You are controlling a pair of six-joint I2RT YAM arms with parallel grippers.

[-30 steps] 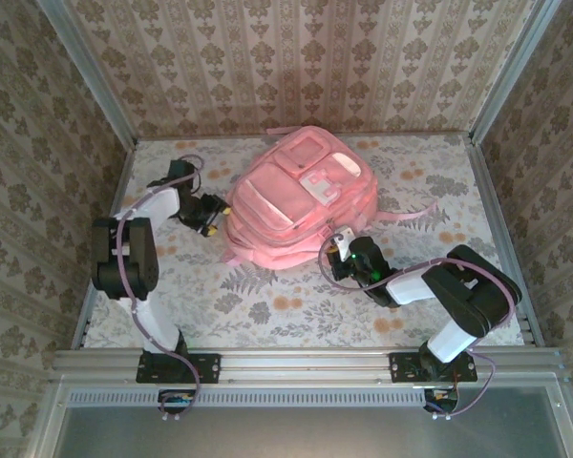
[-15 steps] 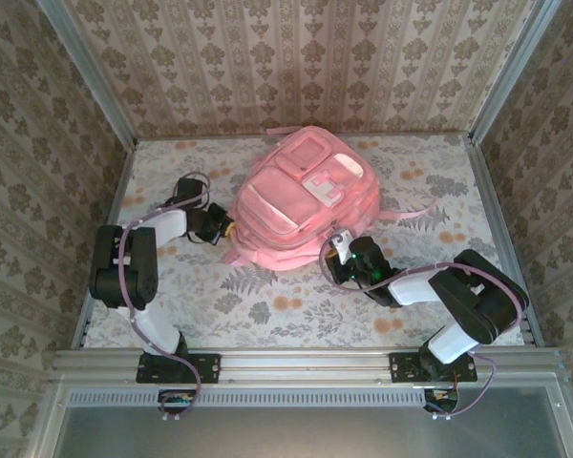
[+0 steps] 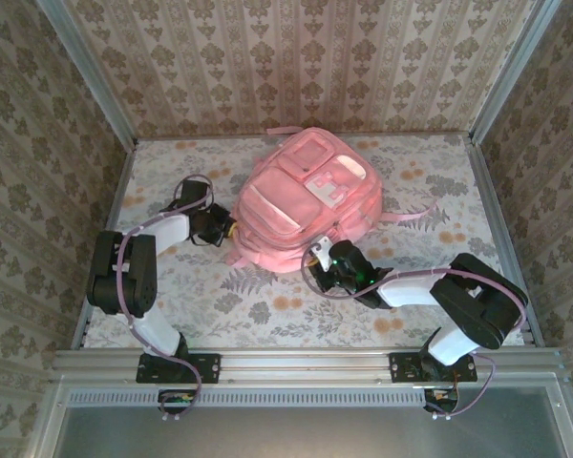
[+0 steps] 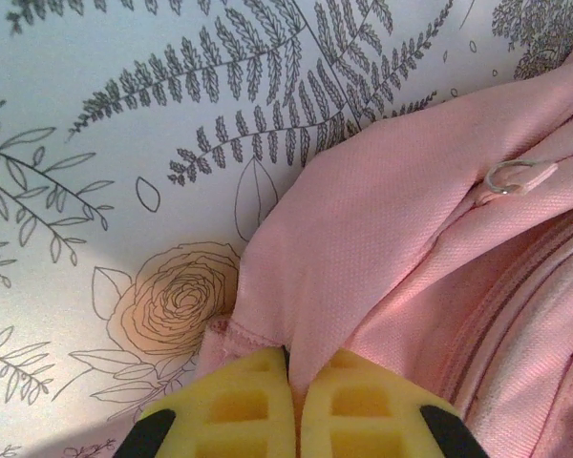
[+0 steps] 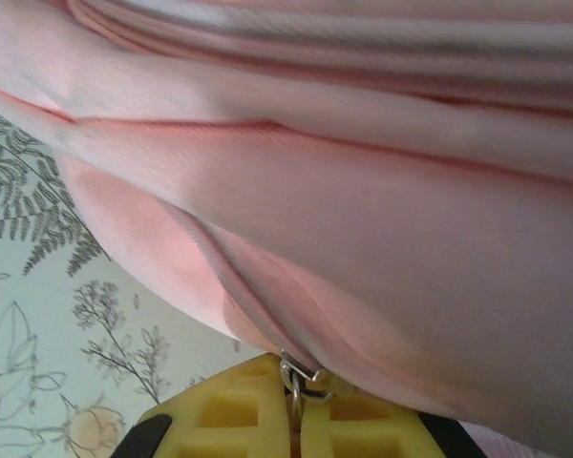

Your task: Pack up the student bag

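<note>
From above, the student bag (image 3: 304,202) lies on the tabletop (image 3: 439,181), toward 12 o'clock. The left wrist view reveals the left end effector (image 4: 293,382) pinched shut on its fabric at 9 o'clock. The right wrist view shows the right end effector (image 5: 292,393) clamping a zipper pull (image 5: 304,375) at 6 o'clock.

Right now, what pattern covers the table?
Grey ferns and pale orange roses on the white table, clearest in the left wrist view.
</note>
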